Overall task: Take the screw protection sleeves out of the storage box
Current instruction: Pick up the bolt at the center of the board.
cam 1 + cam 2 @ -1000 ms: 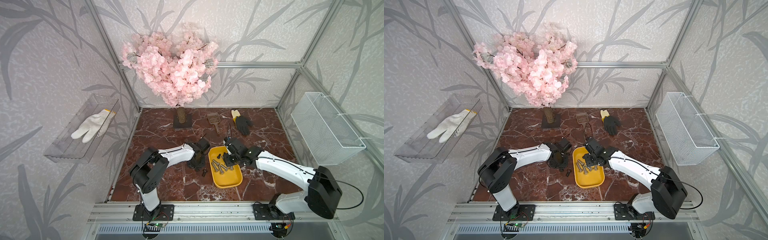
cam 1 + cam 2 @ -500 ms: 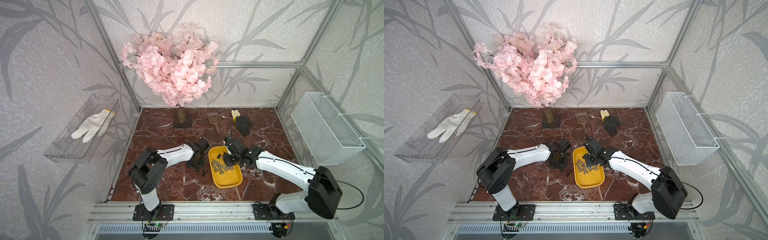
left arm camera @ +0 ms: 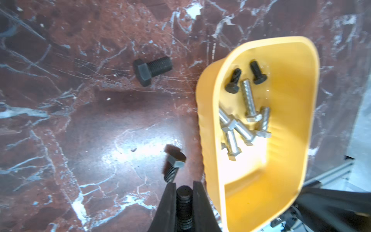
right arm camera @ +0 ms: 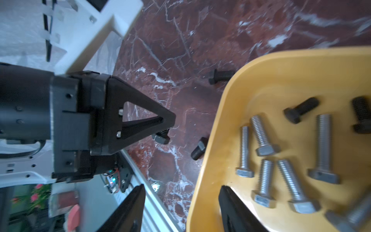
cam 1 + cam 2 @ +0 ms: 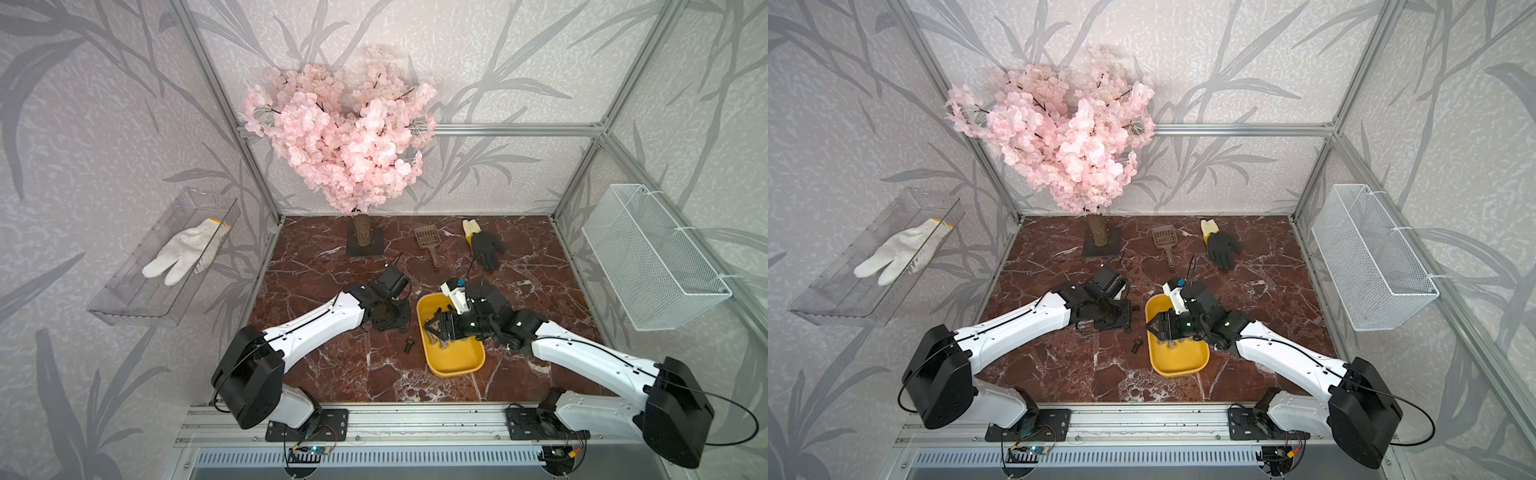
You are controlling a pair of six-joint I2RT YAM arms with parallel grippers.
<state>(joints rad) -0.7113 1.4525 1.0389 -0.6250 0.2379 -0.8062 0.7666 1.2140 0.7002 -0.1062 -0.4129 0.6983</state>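
So the left gripper (image 3: pixel 184 186) has its jaws clenched on a black sleeve (image 3: pixel 183 202), threaded end poking up between them. It's right next to the yellow tray (image 3: pixel 208 124), on the side facing the counter's (image 3: pixel 80 120) left edge. The sleeve is hanging clear of the counter, can't tell by how much.

The right gripper (image 4: pixel 180 186) has its jaws spread apart. One jaw sits over the tray's wall and the other is outside it over the counter. In both top views it's over the tray's left long side.

The tray itself sits around the middle of the counter, a bit closer to the front edge, with its long sides running front to back.

One loose sleeve (image 3: pixel 152 70) lies flat on the counter, well clear of the tray. A second loose sleeve (image 3: pixel 174 165) lies just beside the tray wall, close to the left jaws. A pair of sleeves (image 3: pixel 233 80) isn't out yet. They lie side by side at one end of the tray, next to a heap of silver bolts (image 3: pixel 249 100).

Along the back edge there's a pink blossom tree (image 5: pixel 345 137), a brown scoop (image 5: pixel 428 241) and a black glove (image 5: pixel 486 249).
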